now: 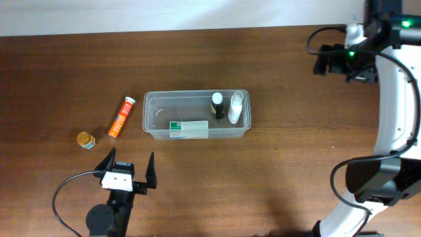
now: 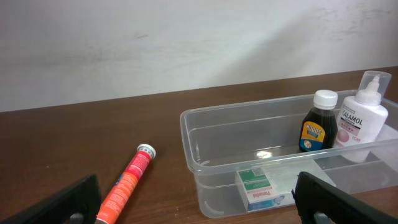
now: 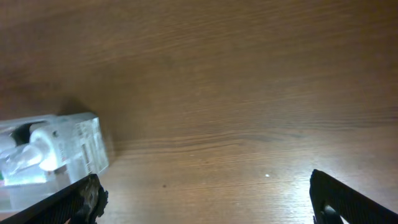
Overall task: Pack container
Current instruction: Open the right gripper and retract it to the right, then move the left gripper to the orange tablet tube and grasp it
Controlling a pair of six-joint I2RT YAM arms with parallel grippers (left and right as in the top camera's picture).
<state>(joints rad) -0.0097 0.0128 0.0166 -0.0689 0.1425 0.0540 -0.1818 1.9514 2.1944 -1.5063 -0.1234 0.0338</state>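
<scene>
The clear plastic container sits mid-table. Inside it a dark bottle with a white cap and a white Calamol bottle stand at the right end, and a white-and-green carton lies along the near wall. My left gripper is open and empty, near the front edge, short of the container's left end. The left wrist view shows the container, both bottles and the carton ahead of that gripper. My right gripper hangs open and empty at the far right, well away from the container.
An orange tube lies on the wood left of the container, also seen as the tube in front of my left finger. A small yellow-lidded jar stands further left. Bare wooden table lies under the right gripper.
</scene>
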